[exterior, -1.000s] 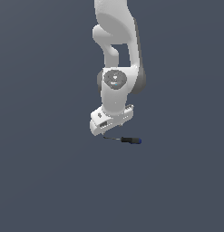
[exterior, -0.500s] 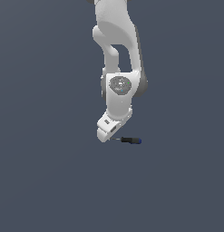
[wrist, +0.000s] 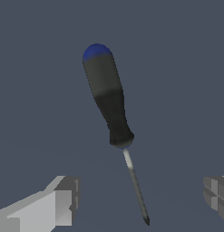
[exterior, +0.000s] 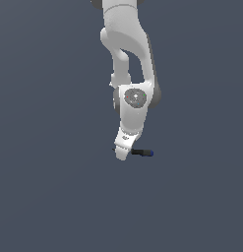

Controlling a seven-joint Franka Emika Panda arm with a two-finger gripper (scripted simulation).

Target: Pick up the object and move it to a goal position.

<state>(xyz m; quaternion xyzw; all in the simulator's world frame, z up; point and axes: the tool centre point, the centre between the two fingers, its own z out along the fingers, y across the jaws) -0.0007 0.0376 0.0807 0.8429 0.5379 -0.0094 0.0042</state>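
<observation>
The object is a small screwdriver (wrist: 111,118) with a black handle, a blue end and a thin shaft; it lies flat on the grey floor. In the exterior view the screwdriver (exterior: 142,153) pokes out to the exterior view's right from behind the white hand, blue end outermost. My gripper (wrist: 140,199) is open, its two fingertips (wrist: 63,199) standing wide on either side of the shaft, near the tip end. Nothing is held. In the exterior view the gripper (exterior: 122,153) is down at the screwdriver's level and hides the shaft.
Plain grey floor (exterior: 54,187) all around, with no other objects in sight. The white arm (exterior: 130,74) rises straight up above the hand.
The arm has come down and the hand has turned; the gripper now sits lower, over the screwdriver's shaft. The screwdriver has not moved.
</observation>
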